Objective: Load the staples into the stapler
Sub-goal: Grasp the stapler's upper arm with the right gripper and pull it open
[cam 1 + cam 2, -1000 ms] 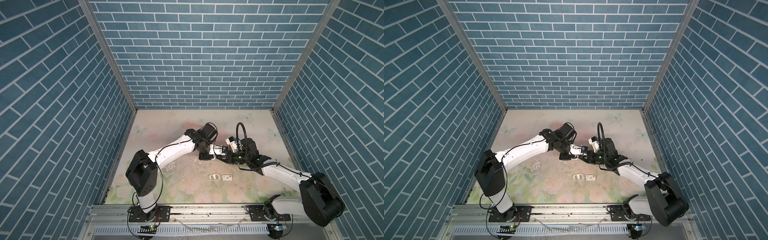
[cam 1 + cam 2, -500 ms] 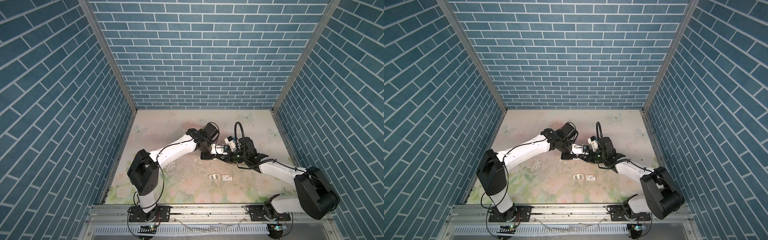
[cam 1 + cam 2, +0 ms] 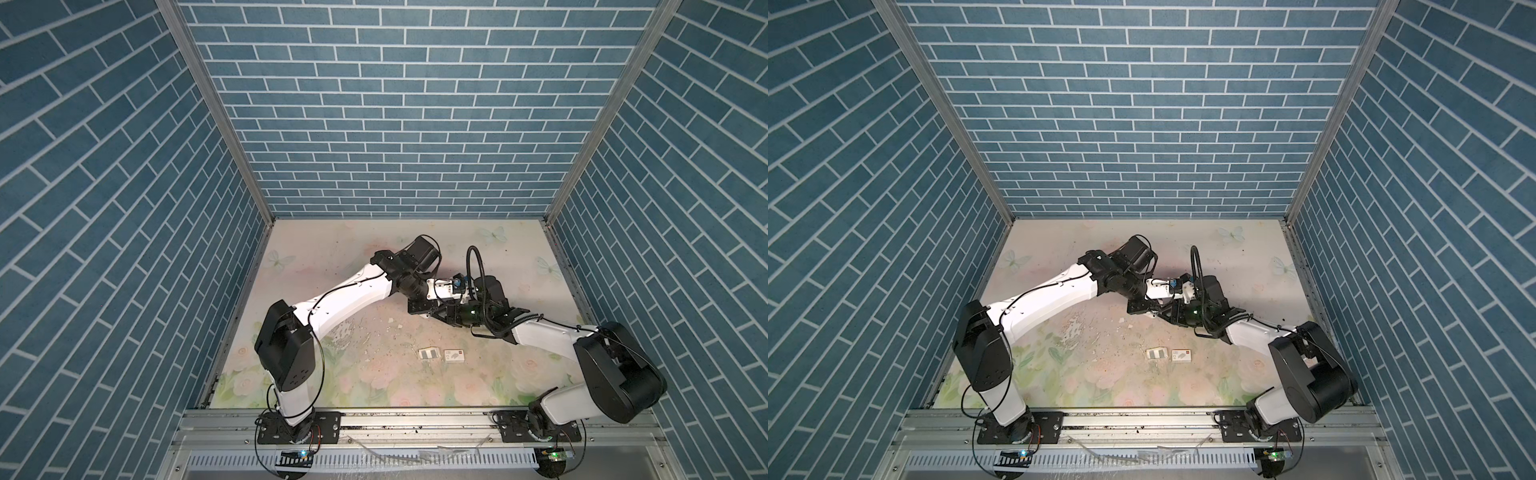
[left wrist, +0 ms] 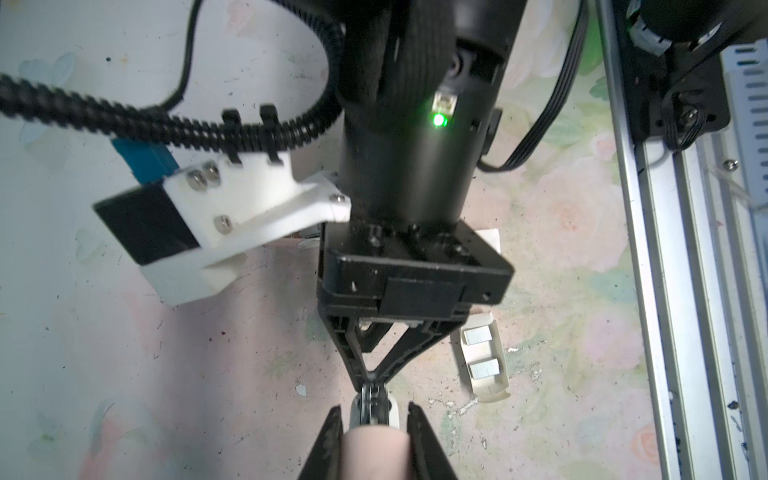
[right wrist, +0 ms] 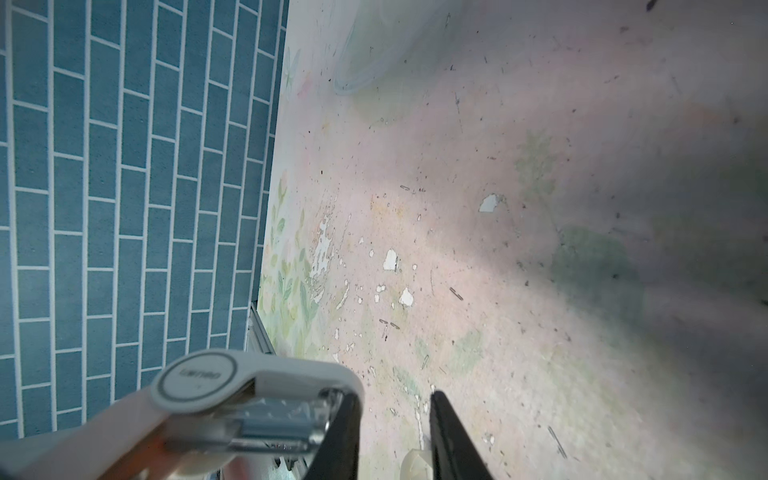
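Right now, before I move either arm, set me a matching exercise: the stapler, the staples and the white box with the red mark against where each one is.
Things:
1. stapler
2. staples
3. white box with red mark

Places:
A. lying in the open tray on the table
B. on the table beside that tray
C. clamped in the left gripper

Pairs: 1-C, 2-A, 3-B

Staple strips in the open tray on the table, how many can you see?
2. Both staple strips lie in the open white tray: one toward the red-marked box, the other at the tray's far end. More may be hidden inside the stapler.
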